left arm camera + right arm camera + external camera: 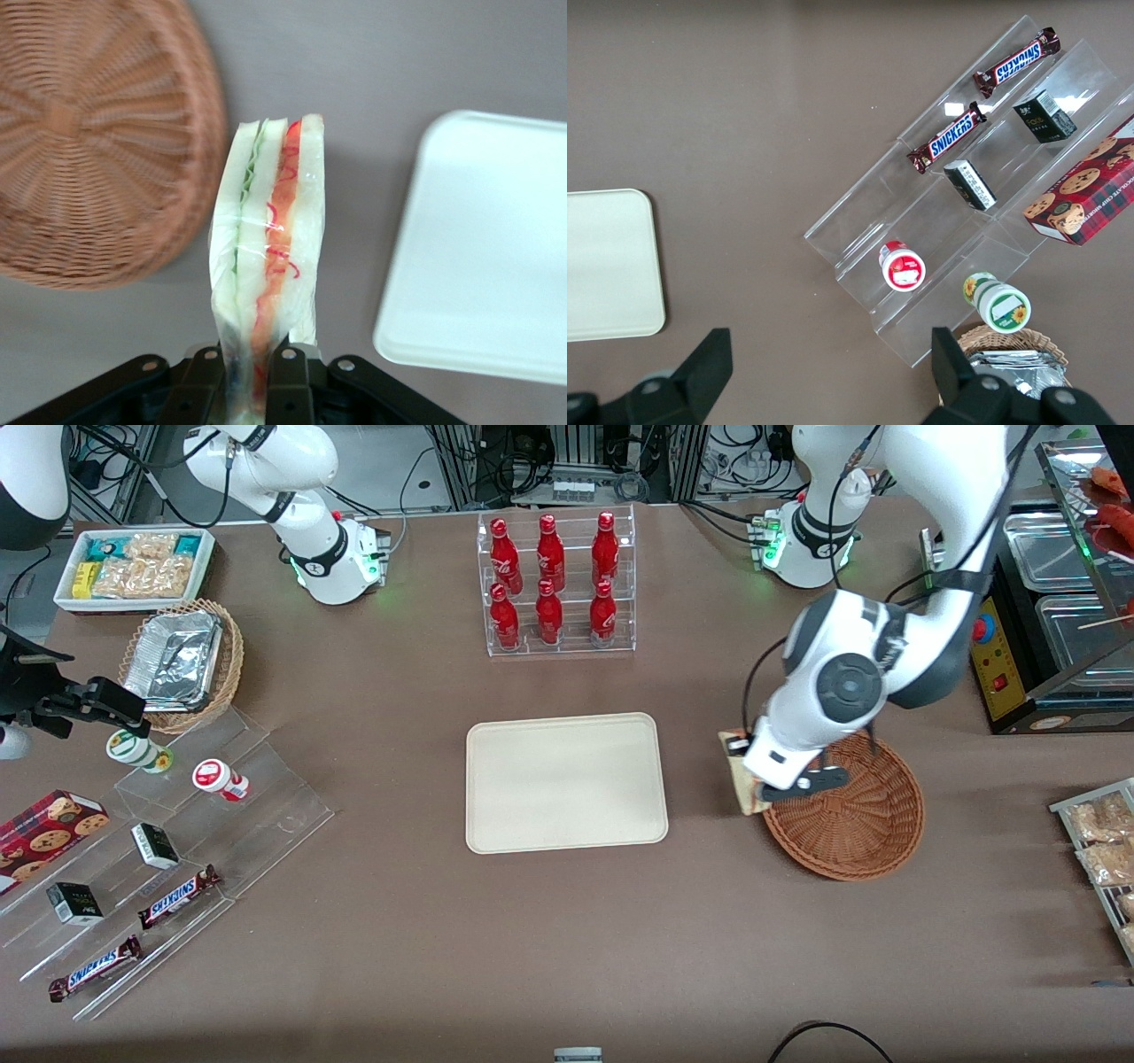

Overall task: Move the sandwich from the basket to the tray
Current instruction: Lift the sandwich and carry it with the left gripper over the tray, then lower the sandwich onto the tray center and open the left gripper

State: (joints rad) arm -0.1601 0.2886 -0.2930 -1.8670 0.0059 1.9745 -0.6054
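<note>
fingers (288, 376) clamp sandwich (270, 257) (wrapped), between basket (80, 142), tray (487, 239)

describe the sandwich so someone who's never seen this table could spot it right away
Find the reddish-brown wicker basket toward the working arm's end of the table. At its rim nearest the cream tray, the left arm's end effector pinches the sandwich. It is the only pale bread wedge, with green and red filling stripes.

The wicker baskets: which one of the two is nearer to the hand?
The reddish-brown round basket, empty, beside the hand holding the sandwich. The lighter basket with foil trays sits toward the parked arm's end.
</note>
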